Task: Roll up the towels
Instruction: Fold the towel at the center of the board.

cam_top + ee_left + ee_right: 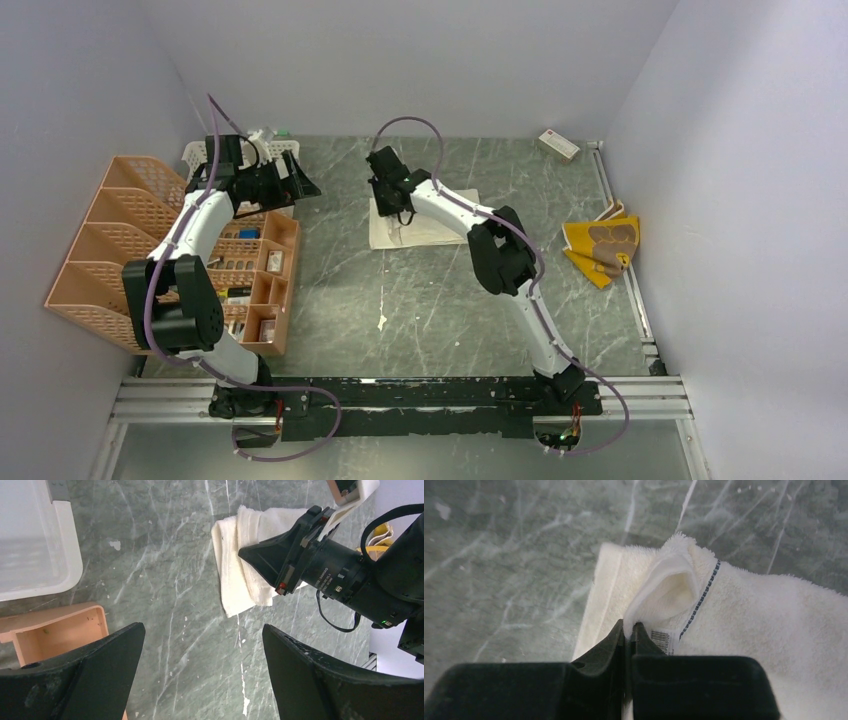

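Top external view: beyond the near edge, the grey marbled table [400, 310] is seen with a peach organiser [120, 240] standing along its left side. Toward the middle, the off-white towel [432, 228] is laid flat, and the right gripper [396, 214] is lowered onto its left end. In the right wrist view the right gripper's fingers [611, 640] are shown pressed together on a raised fold of the off-white towel's edge, so that the cloth is pinched and lifted into a small peak, while the rest of the towel is left lying on the table. A barcode label [660, 640] and a line of dark blue stitching [701, 597] are visible just beside the pinch. At the right side of the table, well apart from the first towel, the mustard-yellow towel [603, 245] is found crumpled against the rail by the wall. Farther back on the left, the left gripper [300, 184] is held above the organiser's far end; in the left wrist view its fingers [100, 670] are seen spread wide with nothing between them. Behind it a white basket [200, 155] is set, and a small white-and-red box [558, 145] is placed at the far right corner.
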`<action>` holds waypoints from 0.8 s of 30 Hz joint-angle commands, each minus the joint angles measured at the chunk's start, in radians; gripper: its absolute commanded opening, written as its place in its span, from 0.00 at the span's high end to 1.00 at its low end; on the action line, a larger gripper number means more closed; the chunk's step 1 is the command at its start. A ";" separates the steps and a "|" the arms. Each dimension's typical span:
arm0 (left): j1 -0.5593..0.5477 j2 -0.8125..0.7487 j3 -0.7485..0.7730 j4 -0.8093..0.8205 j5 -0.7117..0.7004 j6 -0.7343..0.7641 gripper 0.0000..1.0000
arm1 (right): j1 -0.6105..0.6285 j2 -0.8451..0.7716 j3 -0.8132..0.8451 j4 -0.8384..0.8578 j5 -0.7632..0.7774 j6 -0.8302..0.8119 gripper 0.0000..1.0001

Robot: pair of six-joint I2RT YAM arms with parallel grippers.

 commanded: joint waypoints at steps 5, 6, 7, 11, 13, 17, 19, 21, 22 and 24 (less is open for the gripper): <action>0.013 -0.024 -0.002 0.001 0.044 0.001 0.01 | 0.007 0.024 0.084 -0.009 -0.041 0.013 0.56; 0.013 -0.025 -0.003 0.000 0.044 0.000 0.00 | 0.007 0.015 0.077 -0.007 -0.040 0.008 0.47; 0.013 -0.024 -0.005 0.000 0.044 0.000 0.00 | 0.006 0.001 0.068 0.000 -0.038 0.004 0.40; 0.012 -0.042 -0.027 0.010 0.033 -0.006 0.01 | -0.016 -0.106 0.014 0.057 -0.029 -0.017 0.18; 0.011 -0.067 -0.056 0.030 0.026 -0.017 0.01 | -0.054 -0.180 -0.014 0.078 -0.046 -0.023 0.17; -0.011 -0.122 -0.144 0.098 -0.008 -0.087 0.01 | -0.211 -0.421 -0.264 0.229 -0.208 0.004 0.17; -0.085 -0.122 -0.186 0.135 -0.050 -0.116 0.02 | -0.350 -0.566 -0.479 0.382 -0.350 0.049 0.17; -0.178 -0.098 -0.211 0.188 -0.100 -0.147 0.02 | -0.495 -0.667 -0.671 0.522 -0.471 0.097 0.17; -0.223 -0.080 -0.220 0.215 -0.117 -0.168 0.02 | -0.561 -0.688 -0.733 0.559 -0.509 0.104 0.16; -0.297 -0.034 -0.230 0.285 -0.146 -0.214 0.03 | -0.661 -0.677 -0.788 0.545 -0.549 0.069 0.17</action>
